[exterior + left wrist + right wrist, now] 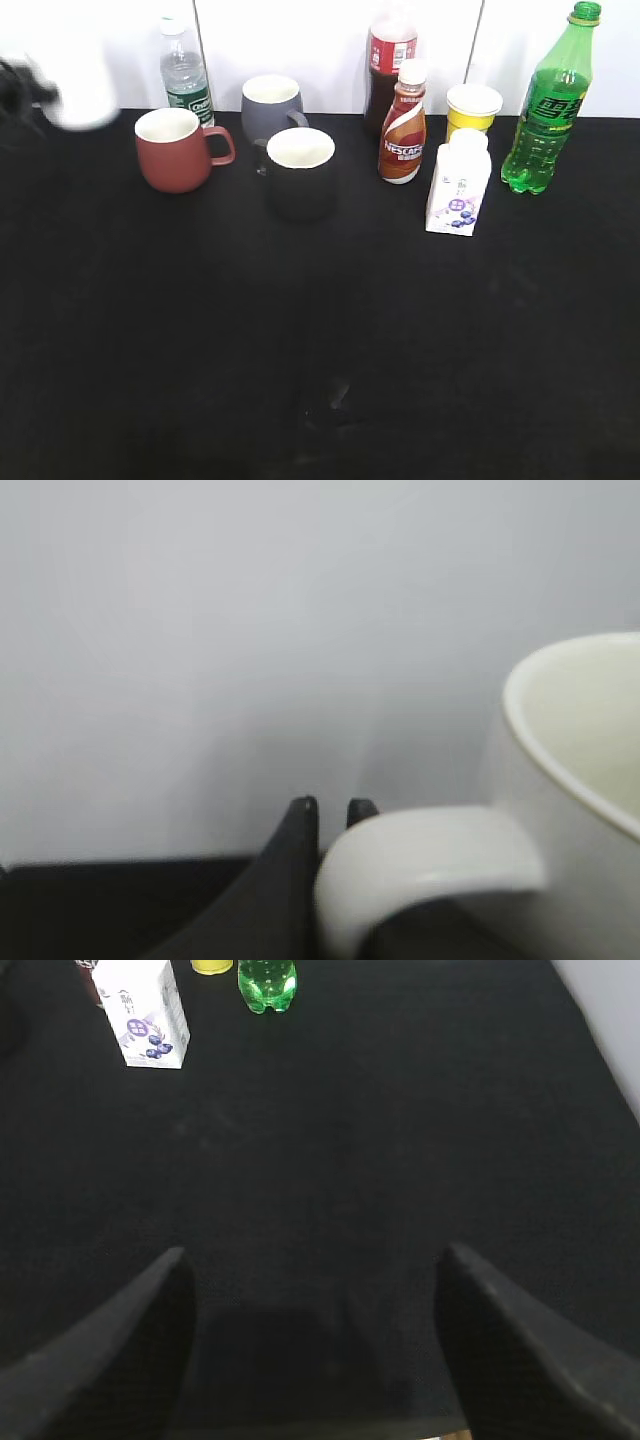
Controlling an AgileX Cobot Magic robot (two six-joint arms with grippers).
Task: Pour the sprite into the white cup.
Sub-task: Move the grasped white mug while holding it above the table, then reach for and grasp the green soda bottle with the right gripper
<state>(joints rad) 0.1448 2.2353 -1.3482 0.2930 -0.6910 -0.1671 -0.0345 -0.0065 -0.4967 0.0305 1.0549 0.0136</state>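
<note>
The sprite (pixel 550 110) is a tall green bottle standing at the back right of the black table; its base also shows in the right wrist view (pixel 267 982). The white cup (pixel 80 85) is blurred and lifted off the table at the far left, against the white wall. My left gripper (pixel 333 810) is shut on the handle of the white cup (pixel 570 770), whose rim fills the right of the left wrist view. My right gripper (pixel 315 1260) is open and empty above bare black cloth, well short of the sprite.
On the table stand a red mug (pixel 175 148), a grey mug (pixel 271 108), a dark mug with white inside (pixel 300 172), a clear water bottle (pixel 185 75), a cola bottle (pixel 388 60), a Nescafe bottle (pixel 403 125), a yellow cup (pixel 473 108) and a white carton (pixel 458 182).
</note>
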